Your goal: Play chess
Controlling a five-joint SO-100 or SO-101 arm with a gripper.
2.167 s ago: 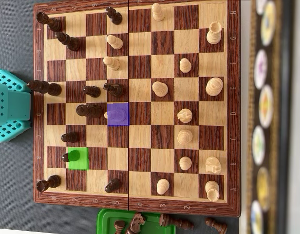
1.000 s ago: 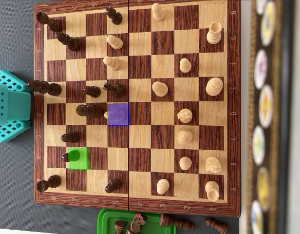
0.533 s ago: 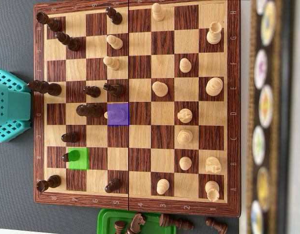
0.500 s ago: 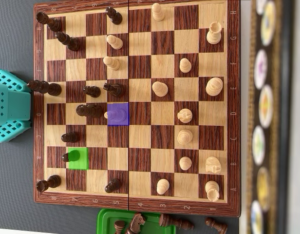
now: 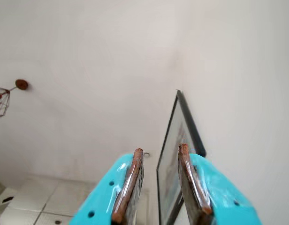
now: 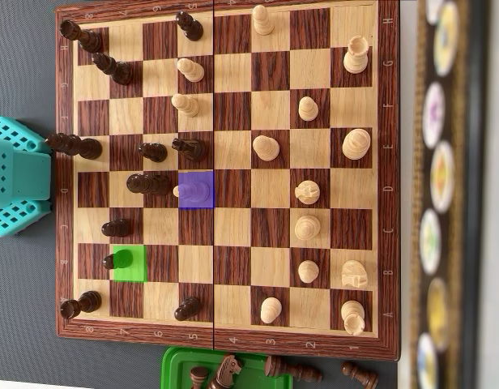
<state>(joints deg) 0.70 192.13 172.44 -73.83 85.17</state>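
1. Overhead view: chessboard [image 6: 225,344] lies on a dark grey table [image 6: 23,308], files running left to right, dark pieces at left, light pieces at right.
2. Turquoise arm [image 6: 19,174] sits at the left edge of the overhead view, just off the board's left border. None of it reaches over the squares.
3. Wrist view: pincer [image 5: 157,152] points up at a pale wall, away from the board. Its two turquoise fingers with brown pads [image 5: 128,185] stand a little apart, roughly parallel, nothing between them.
4. Behind the pincer in the wrist view, a dark-framed picture [image 5: 175,154] leans against the wall. A small brown knob [image 5: 21,84] on a thin rod shows at far left.
5. Two squares are tinted. A green square [image 6: 129,263] near the lower left holds a dark pawn [image 6: 113,260], which overlaps its left side. A purple square [image 6: 196,190] near the centre holds a piece tinted purple with it; kind unclear.
6. Just left of the purple square lies a dark piece [image 6: 148,184], touching or nearly touching its edge.
7. Light pawns [image 6: 185,104] stand in the upper middle, deep toward the dark side.
8. Below the board, a green tray [image 6: 178,365] holds captured dark pieces, among them a knight [image 6: 228,369]. More dark pieces [image 6: 292,370] lie on the table right of the tray.
9. Blurred strip with round pale discs [image 6: 441,174] runs down the right edge.
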